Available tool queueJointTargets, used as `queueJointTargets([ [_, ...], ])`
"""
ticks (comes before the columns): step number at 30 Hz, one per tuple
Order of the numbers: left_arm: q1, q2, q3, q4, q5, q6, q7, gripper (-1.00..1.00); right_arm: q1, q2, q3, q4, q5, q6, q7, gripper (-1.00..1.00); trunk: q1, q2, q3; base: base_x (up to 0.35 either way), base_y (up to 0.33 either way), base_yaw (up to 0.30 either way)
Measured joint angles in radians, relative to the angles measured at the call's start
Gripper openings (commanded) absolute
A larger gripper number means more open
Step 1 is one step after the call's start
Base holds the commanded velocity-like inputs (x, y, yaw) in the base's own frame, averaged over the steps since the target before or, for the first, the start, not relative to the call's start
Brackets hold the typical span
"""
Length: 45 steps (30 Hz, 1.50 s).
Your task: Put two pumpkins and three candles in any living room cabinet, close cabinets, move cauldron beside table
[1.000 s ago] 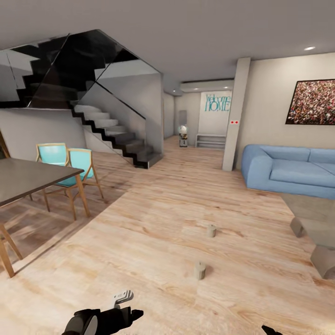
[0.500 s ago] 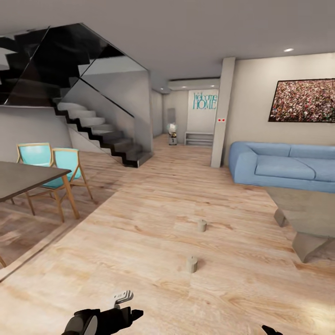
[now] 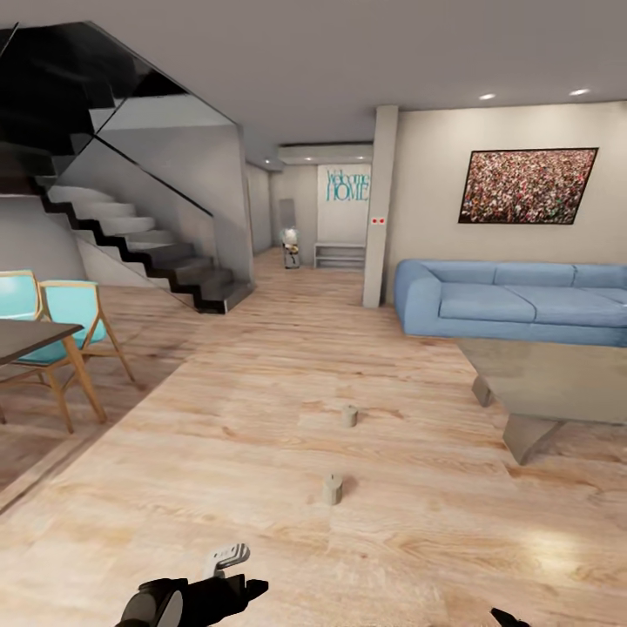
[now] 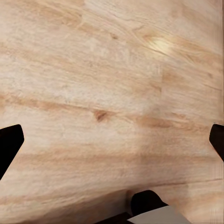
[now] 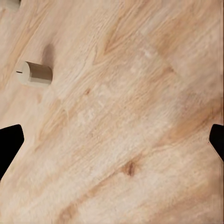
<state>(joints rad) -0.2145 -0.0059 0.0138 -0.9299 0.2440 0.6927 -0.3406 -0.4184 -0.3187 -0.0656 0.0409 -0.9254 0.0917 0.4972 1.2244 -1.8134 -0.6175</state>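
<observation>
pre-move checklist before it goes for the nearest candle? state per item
1. Nearer candle upright on the floor, free of anything around it: ok.
2. Farther candle upright, apart from the first: ok.
3. Third candle located: cannot tell; two show in the head view.
4. Left gripper open, holding nothing, bare floor between the fingertips: ok.
5. Right gripper open and holding nothing, a candle off to one side of it, not between the fingertips: ok.
6. Coffee table to the right, apart from both candles: ok.
</observation>
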Motion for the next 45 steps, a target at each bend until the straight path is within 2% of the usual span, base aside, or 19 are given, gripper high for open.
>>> queueJointTargets([
  [29, 0.0, -0.002, 0.0, 0.001, -0.001, 0.0, 0.0, 1.0, 0.014, -0.003, 0.0, 0.0, 0.0, -0.022, -0.013, 1.0, 0.0, 0.0, -0.025, 0.002, 0.0, -0.25],
  [45, 0.0, -0.002, -0.001, 0.002, -0.003, 0.0, 0.0, 1.0, 0.018, -0.007, 0.0, 0.0, 0.0, -0.021, -0.014, 1.0, 0.0, 0.0, -0.041, 0.203, -0.154, -0.238],
])
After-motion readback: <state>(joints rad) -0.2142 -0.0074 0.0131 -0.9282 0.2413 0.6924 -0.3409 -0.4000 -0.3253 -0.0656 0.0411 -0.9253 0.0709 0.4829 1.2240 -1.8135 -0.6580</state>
